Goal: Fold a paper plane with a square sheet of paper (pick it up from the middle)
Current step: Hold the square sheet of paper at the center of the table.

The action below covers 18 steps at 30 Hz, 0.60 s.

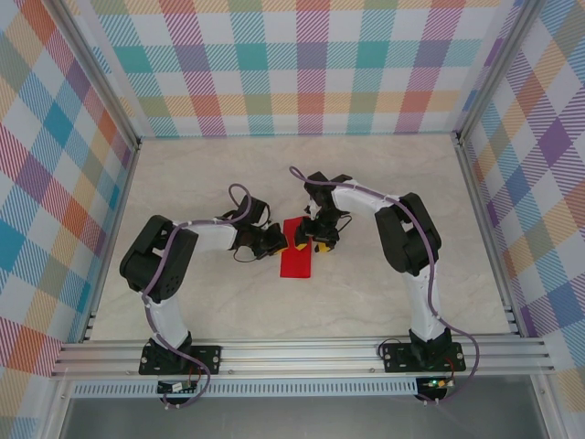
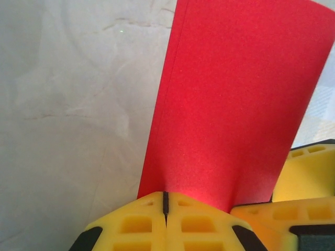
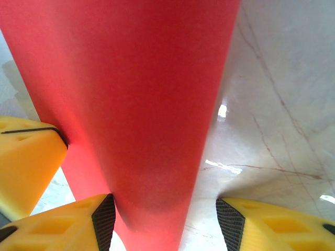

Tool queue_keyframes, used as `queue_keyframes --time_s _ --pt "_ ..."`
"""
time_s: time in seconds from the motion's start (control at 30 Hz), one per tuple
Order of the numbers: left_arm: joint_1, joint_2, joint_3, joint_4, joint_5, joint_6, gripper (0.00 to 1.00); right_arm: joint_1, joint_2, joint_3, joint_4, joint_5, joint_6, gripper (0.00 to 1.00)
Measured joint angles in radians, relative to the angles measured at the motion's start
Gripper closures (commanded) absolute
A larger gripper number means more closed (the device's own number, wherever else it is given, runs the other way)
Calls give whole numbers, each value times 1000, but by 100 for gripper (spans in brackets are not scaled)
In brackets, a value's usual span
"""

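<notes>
The square sheet of paper (image 1: 296, 260) is bright red and lies doubled over as a narrow strip at the table's middle, between both grippers. My left gripper (image 1: 273, 240) is at the strip's left edge. In the left wrist view its yellow jaws (image 2: 165, 197) are pressed together, and the paper (image 2: 235, 104) puckers into their seam and bows up to the right. My right gripper (image 1: 316, 240) stands open around the raised paper (image 3: 131, 104). Its left pad (image 3: 104, 219) touches the sheet and its right pad (image 3: 230, 225) stands clear of it.
The pale marbled tabletop (image 1: 393, 183) stretches round the paper, with checked walls behind and at both sides. A metal rail (image 1: 302, 352) runs along the near edge by the arm bases. The two grippers sit very close together over the paper.
</notes>
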Motion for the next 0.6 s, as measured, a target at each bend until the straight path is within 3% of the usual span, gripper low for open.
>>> queue_keyframes --time_s 0.6 --pt "-6 5 -19 51 -5 -3 100 -6 -54 -63 73 -8 15 35"
